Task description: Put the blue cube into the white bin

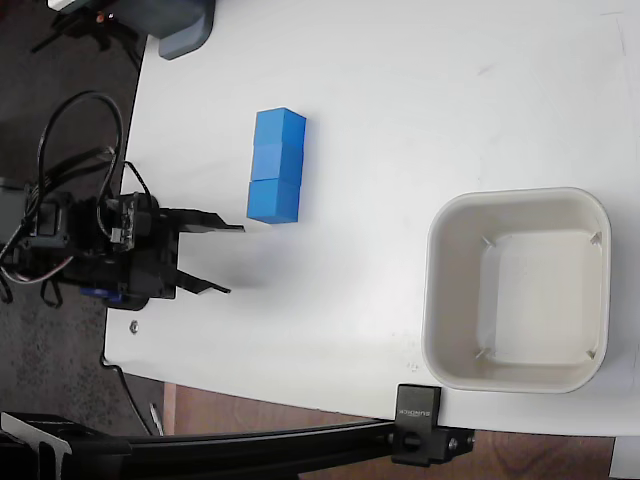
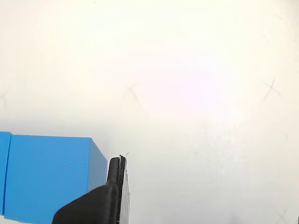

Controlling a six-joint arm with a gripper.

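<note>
Fixed view: the gripper (image 1: 225,259) stands with its jaws apart and empty at the table's (image 1: 400,100) left edge, just left of the blue cube (image 1: 273,200), the nearest of three in a row, while the white bin (image 1: 517,290) (smooth plastic, rounded corners) sits well apart at right. Wrist view: the matte cube (image 2: 46,177) lies low left beside one black finger (image 2: 117,186); it looks light and stiff, best pinched on two opposite flat faces.

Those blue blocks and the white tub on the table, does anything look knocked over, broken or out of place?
Nothing stands out. The blue cubes sit in a neat touching row on the table, none tipped. The white bin stands upright and empty, with no visible damage. The gripper is open beside the row, holding nothing.
</note>
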